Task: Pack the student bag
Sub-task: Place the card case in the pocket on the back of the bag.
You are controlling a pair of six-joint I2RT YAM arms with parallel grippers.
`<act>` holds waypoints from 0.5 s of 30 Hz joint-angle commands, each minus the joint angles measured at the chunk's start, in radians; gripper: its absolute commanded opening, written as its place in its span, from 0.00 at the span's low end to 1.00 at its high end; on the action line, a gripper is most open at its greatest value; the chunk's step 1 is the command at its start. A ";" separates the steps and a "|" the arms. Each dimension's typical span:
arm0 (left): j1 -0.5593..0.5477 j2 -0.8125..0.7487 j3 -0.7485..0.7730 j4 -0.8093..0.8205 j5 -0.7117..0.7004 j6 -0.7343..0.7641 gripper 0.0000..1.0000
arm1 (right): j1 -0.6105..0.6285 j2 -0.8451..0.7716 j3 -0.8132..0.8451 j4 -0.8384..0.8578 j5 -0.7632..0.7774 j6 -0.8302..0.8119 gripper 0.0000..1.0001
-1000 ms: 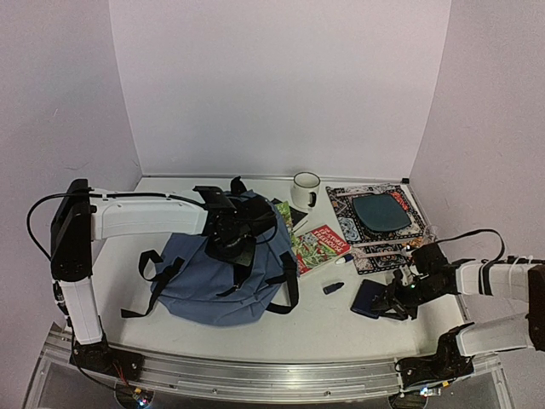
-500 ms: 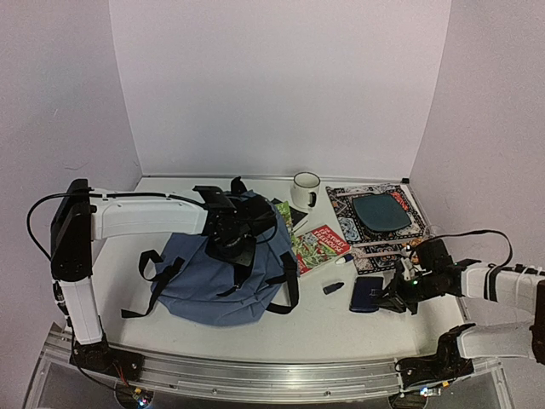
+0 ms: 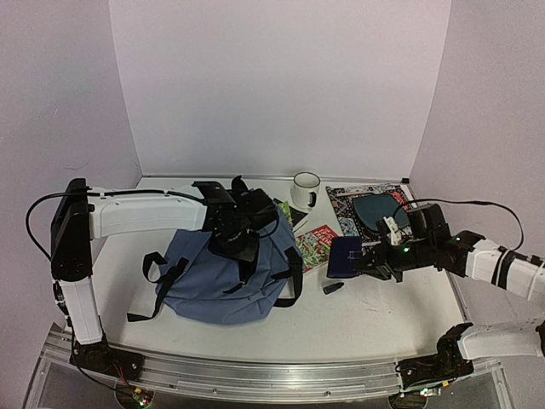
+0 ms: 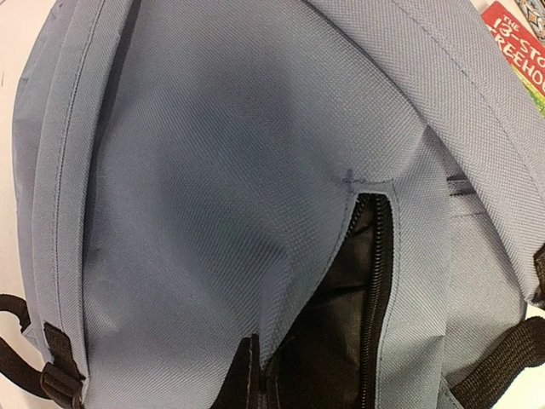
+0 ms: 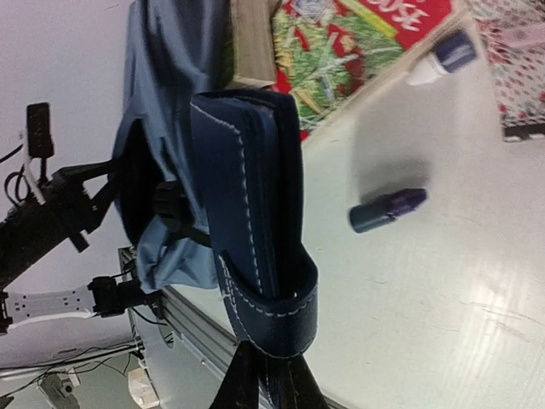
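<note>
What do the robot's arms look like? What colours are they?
Both are white tubes with chunky black joints. A thin black cable loops beside the left arm at its shoulder, and another cable arches over the right arm. The right arm's fingers are slim and black.

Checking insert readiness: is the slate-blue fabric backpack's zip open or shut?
Open. In the left wrist view the slate-blue fabric backpack has its black zipper parted, dark lining showing.
</note>
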 commanded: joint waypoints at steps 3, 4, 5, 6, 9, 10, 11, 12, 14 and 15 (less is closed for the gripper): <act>0.001 -0.042 0.053 0.053 0.009 -0.004 0.00 | 0.144 0.121 0.172 0.115 0.000 0.085 0.00; 0.001 -0.046 0.051 0.054 0.011 -0.004 0.00 | 0.162 0.152 0.201 0.130 0.004 0.091 0.00; 0.001 -0.050 0.048 0.055 0.013 -0.005 0.00 | 0.179 0.184 0.226 0.143 0.006 0.098 0.00; 0.001 -0.054 0.042 0.057 0.014 -0.007 0.00 | 0.197 0.211 0.246 0.160 0.007 0.108 0.00; 0.001 -0.066 0.030 0.062 0.022 -0.011 0.00 | 0.237 0.320 0.327 0.206 0.010 0.127 0.00; 0.001 -0.067 0.030 0.064 0.026 -0.013 0.00 | 0.250 0.352 0.350 0.223 0.010 0.133 0.00; 0.001 -0.069 0.031 0.066 0.033 -0.015 0.00 | 0.263 0.389 0.374 0.244 0.009 0.143 0.00; 0.001 -0.071 0.031 0.069 0.041 -0.019 0.00 | 0.276 0.426 0.398 0.261 0.008 0.151 0.00; 0.001 -0.074 0.029 0.077 0.052 -0.037 0.00 | 0.297 0.492 0.440 0.280 0.010 0.163 0.00; 0.001 -0.075 0.028 0.082 0.057 -0.045 0.00 | 0.307 0.523 0.457 0.287 0.014 0.168 0.00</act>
